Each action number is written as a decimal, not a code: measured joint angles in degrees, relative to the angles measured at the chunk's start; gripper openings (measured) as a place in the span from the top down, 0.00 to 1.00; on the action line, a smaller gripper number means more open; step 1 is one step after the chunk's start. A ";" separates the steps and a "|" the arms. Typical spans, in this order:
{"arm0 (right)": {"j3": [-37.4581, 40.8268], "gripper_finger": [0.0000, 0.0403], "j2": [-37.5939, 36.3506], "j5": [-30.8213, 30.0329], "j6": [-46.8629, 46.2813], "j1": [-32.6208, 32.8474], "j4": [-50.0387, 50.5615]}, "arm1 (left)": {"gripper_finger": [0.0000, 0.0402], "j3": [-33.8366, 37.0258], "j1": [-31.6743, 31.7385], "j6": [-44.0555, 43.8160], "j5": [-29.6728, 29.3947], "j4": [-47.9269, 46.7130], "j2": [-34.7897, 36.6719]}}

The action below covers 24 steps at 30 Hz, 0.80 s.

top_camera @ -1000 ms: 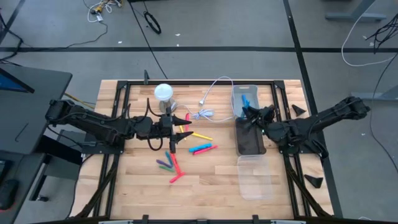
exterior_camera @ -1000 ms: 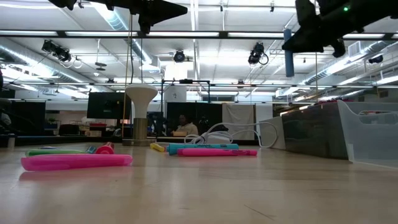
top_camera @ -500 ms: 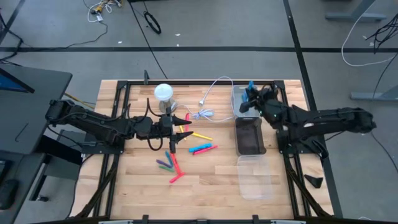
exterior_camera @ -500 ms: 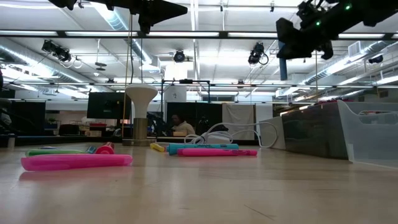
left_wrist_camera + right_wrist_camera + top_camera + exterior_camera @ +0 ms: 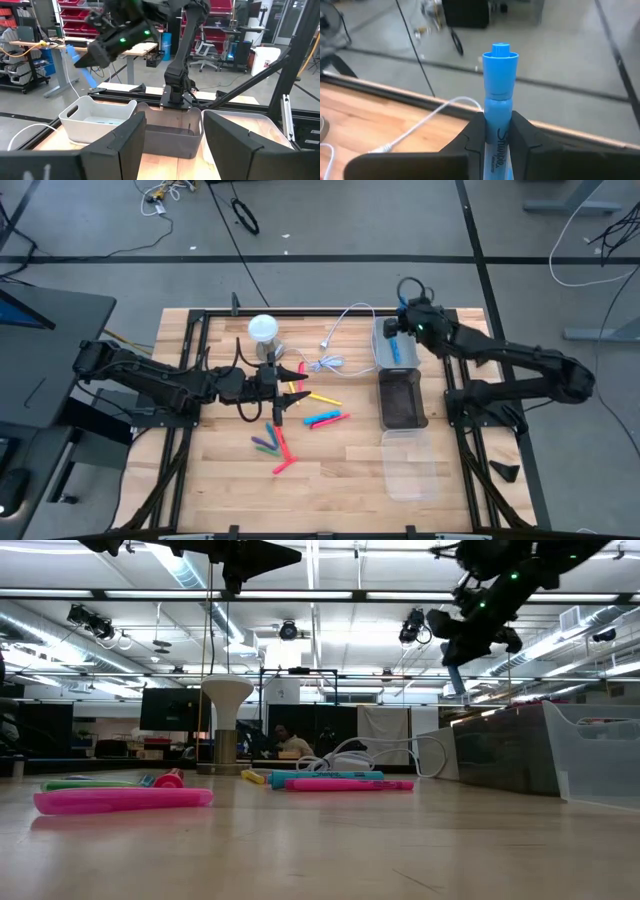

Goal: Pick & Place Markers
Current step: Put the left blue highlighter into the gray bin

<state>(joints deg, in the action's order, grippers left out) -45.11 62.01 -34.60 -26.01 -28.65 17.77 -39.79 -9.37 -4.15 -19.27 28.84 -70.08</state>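
The right gripper (image 5: 397, 330) is clamped on one blue marker (image 5: 497, 125), above the white bin (image 5: 378, 332) at the table's far right edge. The left gripper (image 5: 290, 395) waits with fingers apart above about nine markers (image 5: 322, 420) in the table's middle. Three bins stand along the right edge.

table (image 5: 330, 470): pale wood planks, visible grain, low sheen
blue marker (image 5: 498, 95): smooth glossy plastic, printed barrel
right gripper (image 5: 496, 137): fingers of matt black plastic
markers on the table (image 5: 322, 420): bright smooth plastic
clear bin (image 5: 410, 465): transparent glossy plastic
dark bin (image 5: 402, 398): smoky translucent plastic
white bin (image 5: 95, 117): smooth plastic
cable (image 5: 340, 330): white, smooth sheath
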 joint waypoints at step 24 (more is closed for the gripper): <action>-12.21 0.89 23.13 28.73 -8.06 -15.66 25.95 | 0.48 0.00 0.04 -0.15 0.02 -0.13 0.00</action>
<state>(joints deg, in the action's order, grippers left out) -57.32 85.14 -5.87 -34.06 -44.31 43.72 -39.79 -9.32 -4.30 -19.25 28.71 -70.08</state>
